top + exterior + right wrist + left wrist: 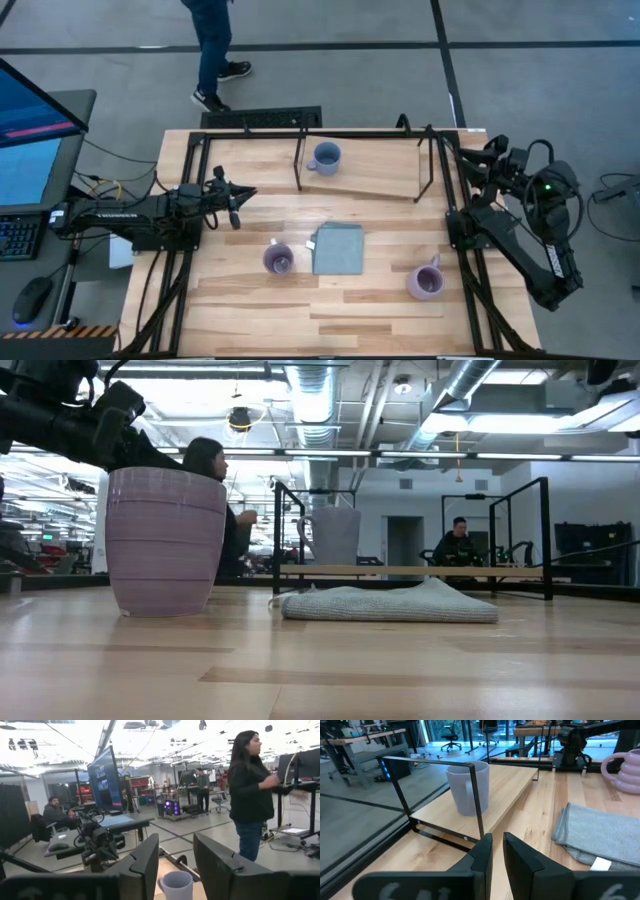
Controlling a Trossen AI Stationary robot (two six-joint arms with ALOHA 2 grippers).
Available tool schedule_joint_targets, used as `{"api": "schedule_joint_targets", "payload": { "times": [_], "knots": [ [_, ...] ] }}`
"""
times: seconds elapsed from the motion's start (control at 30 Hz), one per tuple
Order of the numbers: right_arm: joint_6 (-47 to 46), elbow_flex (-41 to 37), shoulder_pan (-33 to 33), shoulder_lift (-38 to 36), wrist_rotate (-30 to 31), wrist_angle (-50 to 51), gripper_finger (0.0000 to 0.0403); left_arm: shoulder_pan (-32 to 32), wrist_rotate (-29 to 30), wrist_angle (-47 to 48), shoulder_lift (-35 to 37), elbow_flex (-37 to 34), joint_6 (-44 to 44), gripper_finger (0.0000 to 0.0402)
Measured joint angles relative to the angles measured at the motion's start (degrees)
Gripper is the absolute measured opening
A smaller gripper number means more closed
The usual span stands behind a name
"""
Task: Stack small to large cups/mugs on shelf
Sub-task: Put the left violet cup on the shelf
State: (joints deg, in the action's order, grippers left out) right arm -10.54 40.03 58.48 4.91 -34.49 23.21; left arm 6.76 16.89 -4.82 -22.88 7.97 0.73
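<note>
The blue mug stands upright on the shelf, near the board's left end; it also shows in the left wrist view and the low view. One light purple mug stands on the tabletop left of the flat grey-blue square, the other to its right. My left gripper hovers left of the shelf, its fingers almost together and touching nothing. My right gripper waits at the shelf's right end, open and pointing across the shelf toward the blue mug.
The shelf's thin black rod frame stands between my left gripper and the blue mug. Black rails run along both table sides. A person stands beyond the far edge. Bare wood lies along the table's near edge.
</note>
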Motion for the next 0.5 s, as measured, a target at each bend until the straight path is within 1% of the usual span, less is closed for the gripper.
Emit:
{"api": "schedule_joint_targets", "payload": {
  "times": [0.5],
  "knots": [
    [-0.01,-0.02,0.00,0.00,0.02,2.33,0.0143,0.02,0.00,0.02,0.00,0.00,-0.14,0.0036]
  ]
}}
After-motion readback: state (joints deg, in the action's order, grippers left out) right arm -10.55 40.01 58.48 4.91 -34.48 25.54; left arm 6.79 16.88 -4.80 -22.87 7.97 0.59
